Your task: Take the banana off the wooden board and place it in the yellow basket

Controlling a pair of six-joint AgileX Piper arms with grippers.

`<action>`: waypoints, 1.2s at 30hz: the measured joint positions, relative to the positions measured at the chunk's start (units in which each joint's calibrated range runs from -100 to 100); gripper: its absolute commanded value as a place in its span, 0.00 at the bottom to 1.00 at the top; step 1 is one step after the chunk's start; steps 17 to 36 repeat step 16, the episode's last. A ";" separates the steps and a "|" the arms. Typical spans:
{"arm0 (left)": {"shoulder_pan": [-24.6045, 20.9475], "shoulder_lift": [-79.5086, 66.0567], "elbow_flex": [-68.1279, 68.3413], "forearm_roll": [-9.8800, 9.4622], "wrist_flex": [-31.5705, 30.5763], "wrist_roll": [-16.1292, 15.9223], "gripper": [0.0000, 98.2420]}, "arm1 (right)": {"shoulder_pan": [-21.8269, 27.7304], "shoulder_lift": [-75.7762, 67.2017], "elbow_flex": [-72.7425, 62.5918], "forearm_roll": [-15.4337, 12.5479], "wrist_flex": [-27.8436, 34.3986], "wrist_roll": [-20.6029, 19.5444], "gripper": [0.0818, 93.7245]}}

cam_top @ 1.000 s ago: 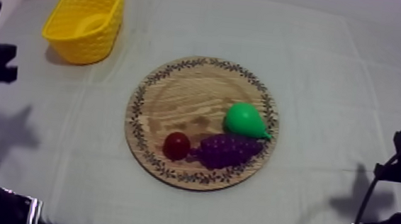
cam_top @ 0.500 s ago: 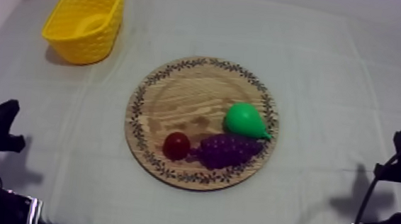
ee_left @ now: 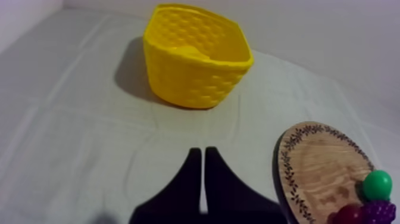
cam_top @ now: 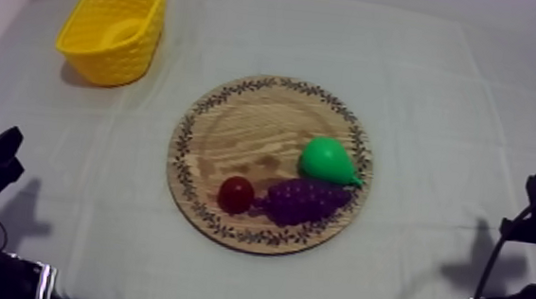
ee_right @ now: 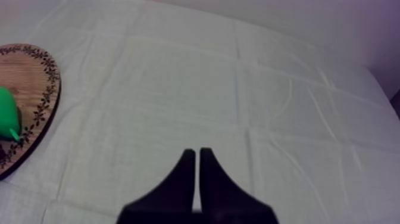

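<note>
My left hand point(ee_left: 202, 152), closed on nothing, has drawn back from the far-left yellow basket point(cam_top: 114, 64) to the worktop's near left edge, and the banana point(cam_top: 124, 34) lies inside that basket, so the task looks finished; the right hand point(ee_right: 197, 154) is closed too.

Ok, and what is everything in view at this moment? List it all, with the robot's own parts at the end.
yellow basket: one, yellow, far left of the table, apart from the board.
banana: one, yellow, inside the basket, mostly hidden by its wall.
wooden board: one, round, brown with a patterned rim, mid-table.
pear: one, green, on the board's right part.
grapes: one bunch, purple, on the board just in front of the pear.
small red fruit: one, red, on the board left of the grapes.
cloth: one, grey-white, covering the table.
left pincer: one, black, shut on nothing, facing the basket.
right pincer: one, black, shut on nothing, over bare cloth beside the board.
</note>
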 measured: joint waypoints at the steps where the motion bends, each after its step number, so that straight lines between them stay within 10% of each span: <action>1: 0.00 0.00 0.05 -0.06 -0.11 0.27 0.00 | 0.00 0.00 0.00 0.00 0.00 0.00 0.00; 36: 0.00 0.00 0.13 -0.12 -0.33 -1.14 0.00 | 0.00 0.00 0.00 0.00 0.00 -0.06 0.00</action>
